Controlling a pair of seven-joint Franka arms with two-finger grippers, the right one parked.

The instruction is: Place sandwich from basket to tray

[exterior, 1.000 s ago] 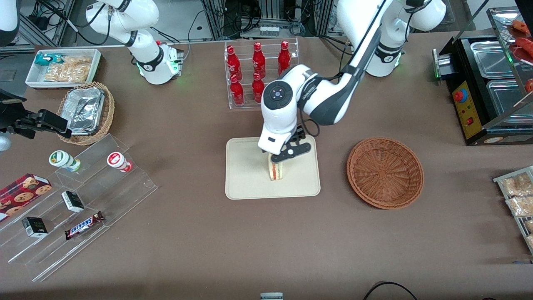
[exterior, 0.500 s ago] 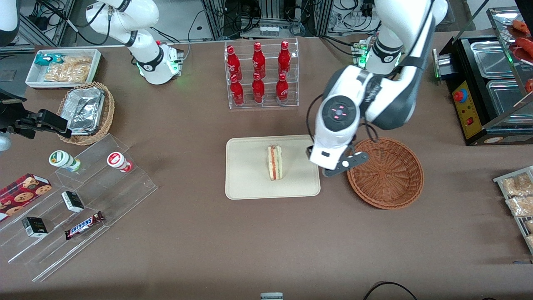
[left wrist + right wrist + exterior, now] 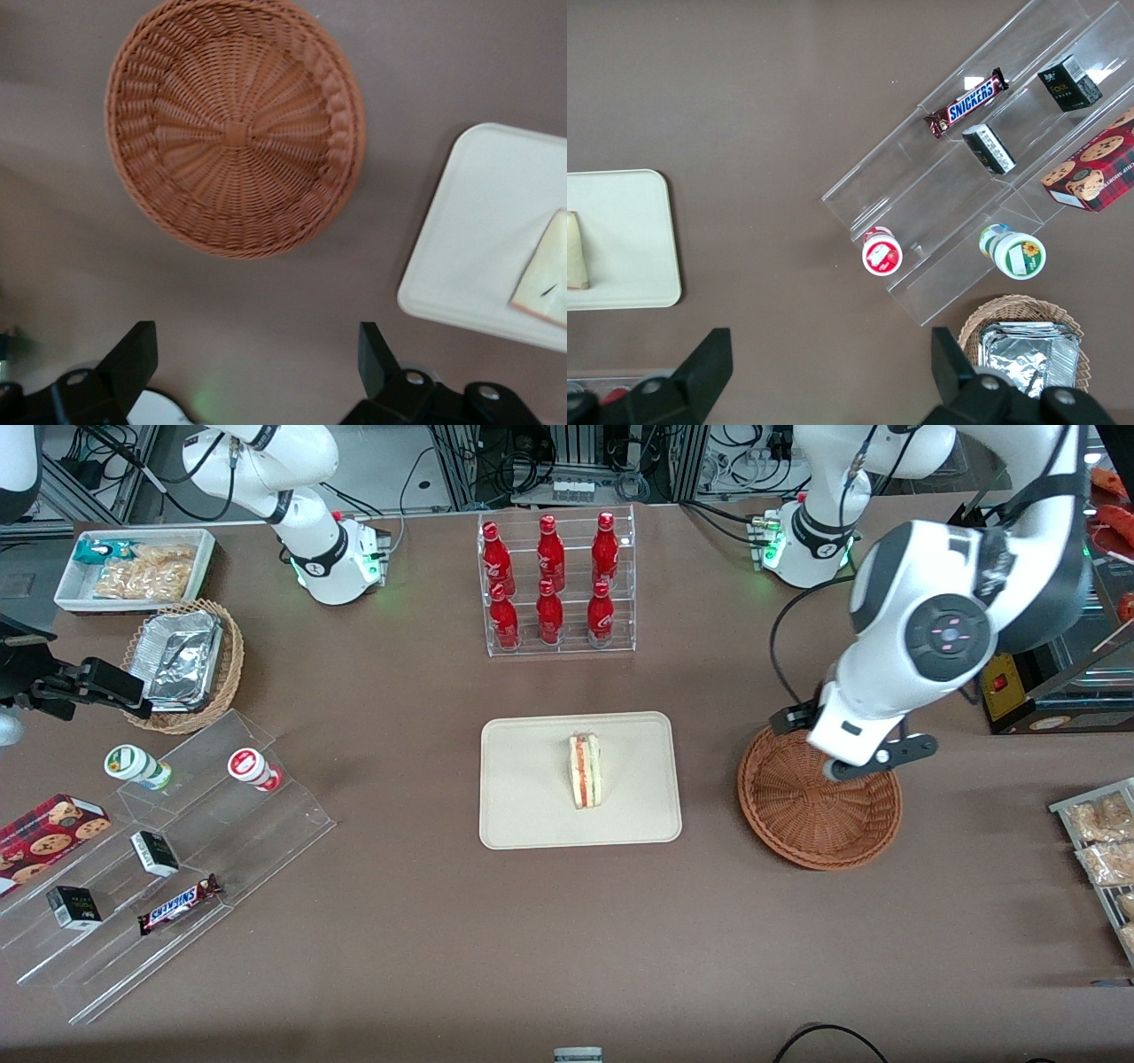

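The small triangular white-bread sandwich [image 3: 585, 771] with its red-orange and pale green filling lay on the flat cream-beige rectangular tray [image 3: 532, 797], near the tray's middle. In the front view its whole cut edge showed, filling stripe up. The left wrist view caught only a pale corner of it [image 3: 542, 283], cut off by the frame, with no filling visible, and the right wrist view caught just a sliver of bread [image 3: 576, 252] at the frame's edge.

The round reddish-brown woven wicker basket [image 3: 797, 833] sat beside the tray toward the working arm's end of the table, apart from it, with a strip of bare brown tabletop [image 3: 709, 921] between them. The left wrist view showed the basket [image 3: 235, 128] whole, with nothing in it; in the front view the arm covered part of its rim.

The left arm's gripper [image 3: 873, 760] hung above the basket's rim on the side farther from the front camera, well clear of the sandwich. Its two black fingers [image 3: 133, 359] stood spread wide in the left wrist view, with nothing between them.

A clear rack of red bottles [image 3: 554, 584] stood farther from the front camera than the tray, with open tabletop between.
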